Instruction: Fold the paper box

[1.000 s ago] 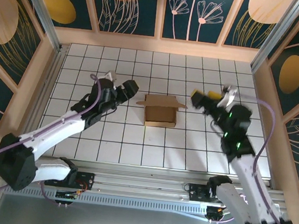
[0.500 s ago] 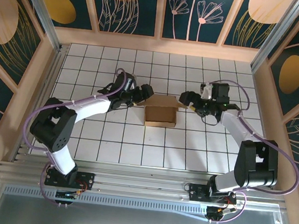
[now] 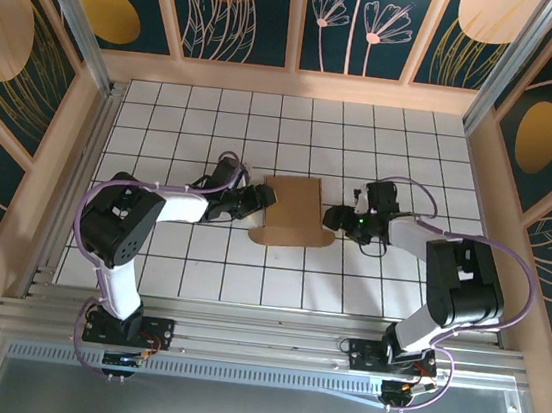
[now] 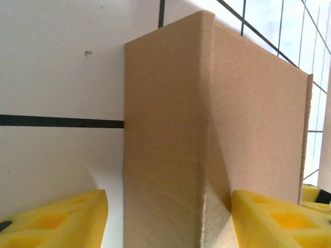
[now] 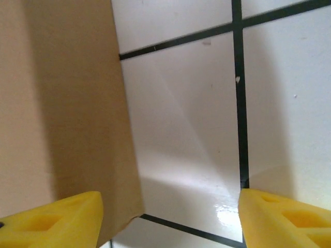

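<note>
The paper box [image 3: 293, 212] is plain brown cardboard lying mid-table, its top covered by a flat panel so the inside is hidden. My left gripper [image 3: 259, 203] sits low at the box's left edge. In the left wrist view a folded corner of the box [image 4: 207, 129] stands between the yellow fingers [image 4: 57, 219] of that gripper [image 4: 168, 222]: the jaws are open, with a white gap on the left side. My right gripper [image 3: 336, 218] is at the box's right edge. In the right wrist view that gripper [image 5: 170, 219] is open, the box wall [image 5: 62, 103] by its left finger and bare tile between.
The white tiled table [image 3: 384, 149] is fenced by wooden rails and patterned panels on three sides. An aluminium rail [image 3: 261, 331] with the arm bases runs along the near edge. Both arms lie low, elbows bent outward beside the box.
Both grippers have dropped and closed in on the box's left and right edges. The box's open interior is now covered by a flat brown panel. Both jaws stand narrower.
</note>
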Controlling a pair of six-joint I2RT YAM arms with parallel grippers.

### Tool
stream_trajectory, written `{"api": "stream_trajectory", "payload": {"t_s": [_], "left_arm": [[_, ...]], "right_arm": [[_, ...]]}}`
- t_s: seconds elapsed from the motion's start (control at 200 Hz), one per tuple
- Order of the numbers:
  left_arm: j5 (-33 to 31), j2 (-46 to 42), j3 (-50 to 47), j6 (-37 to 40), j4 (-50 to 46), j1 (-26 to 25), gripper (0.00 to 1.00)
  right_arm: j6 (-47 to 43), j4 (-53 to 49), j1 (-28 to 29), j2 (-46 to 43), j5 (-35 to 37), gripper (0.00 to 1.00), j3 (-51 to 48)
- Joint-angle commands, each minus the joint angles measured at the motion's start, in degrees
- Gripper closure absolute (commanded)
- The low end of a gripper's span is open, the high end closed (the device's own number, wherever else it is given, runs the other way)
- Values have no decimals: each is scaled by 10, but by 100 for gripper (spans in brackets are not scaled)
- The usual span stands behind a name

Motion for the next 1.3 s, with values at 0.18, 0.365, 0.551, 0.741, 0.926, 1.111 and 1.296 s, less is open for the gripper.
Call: {"api": "stream_trajectory", "payload": {"t_s": [0.18,0.365,0.551,0.741,0.926,1.111,1.296], "left_arm": [[-5,14,-30,6,-21,-6,45],[-52,-31,-1,36,-71,-6,24],[-70,-49,12,57,-82,-6,17],[-43,-62,-2,57,-52,-6,16],[-29,-70,-15,60,-31,-6,16],[-33,-70,-17,61,-34,-6,15],[-37,-86,-16,65,-35,-5,10]], "right_arm": [[-21,21,29,-44,69,32,-4],[-7,25,-6,-134,54,19,9],[36,31,-10,-93,-58,27,35],[67,69,7,-32,-84,37,36],[79,104,20,25,-74,52,43],[98,141,19,49,-69,68,34],[88,156,3,68,-89,71,11]]}}
